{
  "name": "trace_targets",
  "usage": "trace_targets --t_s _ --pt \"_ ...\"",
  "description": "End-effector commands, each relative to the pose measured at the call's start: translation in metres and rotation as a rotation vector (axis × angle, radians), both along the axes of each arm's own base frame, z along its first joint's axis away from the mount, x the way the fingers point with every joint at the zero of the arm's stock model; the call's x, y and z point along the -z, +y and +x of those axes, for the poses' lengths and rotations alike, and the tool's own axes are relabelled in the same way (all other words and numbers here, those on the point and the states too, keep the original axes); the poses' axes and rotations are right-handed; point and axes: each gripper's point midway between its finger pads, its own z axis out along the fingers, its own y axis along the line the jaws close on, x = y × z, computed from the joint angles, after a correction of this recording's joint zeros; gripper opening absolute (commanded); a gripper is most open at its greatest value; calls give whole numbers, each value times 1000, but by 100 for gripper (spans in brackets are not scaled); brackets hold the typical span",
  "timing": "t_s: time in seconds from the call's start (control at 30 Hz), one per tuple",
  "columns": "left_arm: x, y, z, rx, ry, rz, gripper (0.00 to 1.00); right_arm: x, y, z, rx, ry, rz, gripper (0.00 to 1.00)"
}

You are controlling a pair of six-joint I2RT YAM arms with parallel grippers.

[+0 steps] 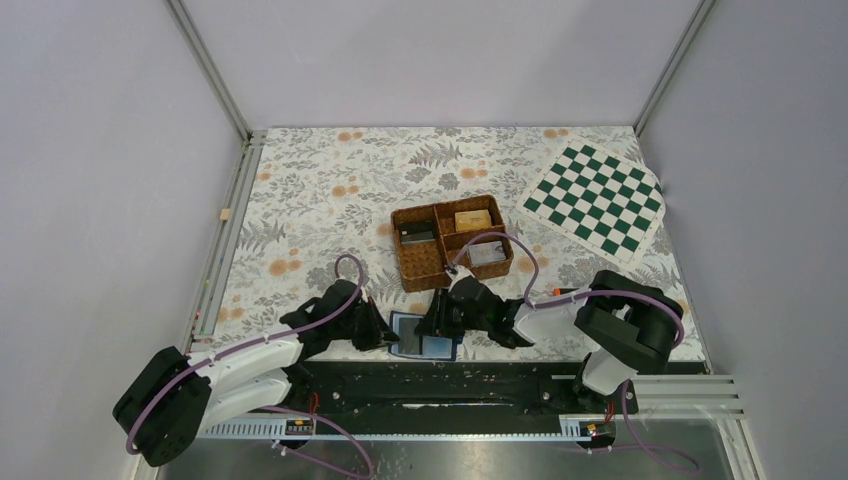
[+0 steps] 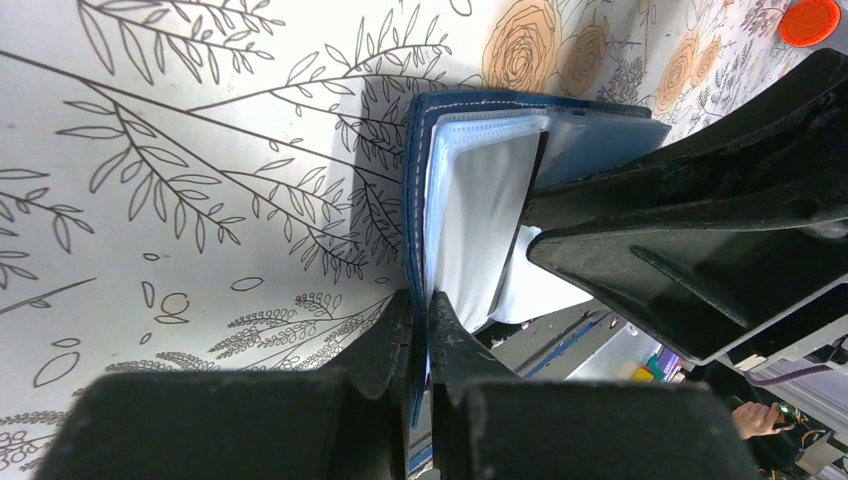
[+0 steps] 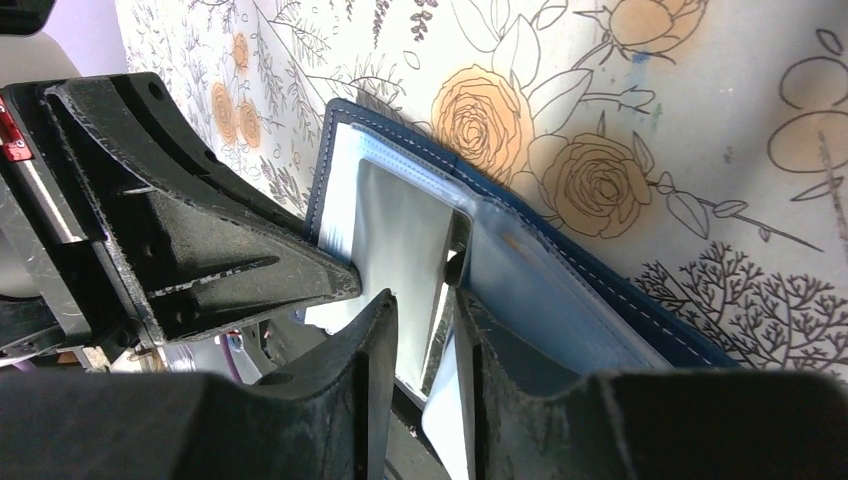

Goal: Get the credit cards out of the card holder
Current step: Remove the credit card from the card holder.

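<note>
The card holder [image 1: 425,336] lies open at the table's near edge, navy outside, light blue pockets inside. My left gripper [image 1: 386,334] is shut on the edge of its navy cover [image 2: 412,200], jaws pinched together [image 2: 420,305]. My right gripper [image 1: 438,322] reaches in from the right. Its jaws [image 3: 422,300] stand a little apart on either side of a card [image 3: 440,325] that stands on edge out of the light blue pockets [image 3: 560,300]. The card leans by the right finger, with a gap to the left finger. The right gripper's fingers [image 2: 700,230] also show in the left wrist view.
A brown wicker three-compartment tray [image 1: 420,272] with small items stands just behind the grippers. A green and white chessboard [image 1: 597,198] lies at the back right. A small wooden block [image 1: 226,214] sits at the left edge. A metal rail runs along the near edge.
</note>
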Motion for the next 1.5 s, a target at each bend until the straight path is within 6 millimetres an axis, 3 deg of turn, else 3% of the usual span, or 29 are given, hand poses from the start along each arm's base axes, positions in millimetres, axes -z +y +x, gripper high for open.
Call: trace_targets --t_s 0.0,0.2,0.33,0.5,0.67,0.87,1.23,1.47 --pt "16 12 -6 9 19 72 0 7 -3 -2 -7 -1 10 33" --pt "20 14 -9 13 32 83 0 -5 5 -4 -38 -23 93 36" --pt "19 14 -7 1 30 83 0 -1 -6 1 -28 -44 -16 38" --pt "13 13 -5 -5 20 76 0 -36 4 -2 -61 -73 53 34" --pt "10 14 -4 -12 13 81 0 -46 12 -1 -57 -89 36 34" --pt "11 15 -5 -13 15 85 0 -24 12 5 -25 -88 -44 33" --pt "16 17 -5 -11 18 103 0 18 -13 1 -11 -62 -184 35" --pt "23 26 -7 -18 24 150 3 22 -24 3 -4 -78 -242 36"
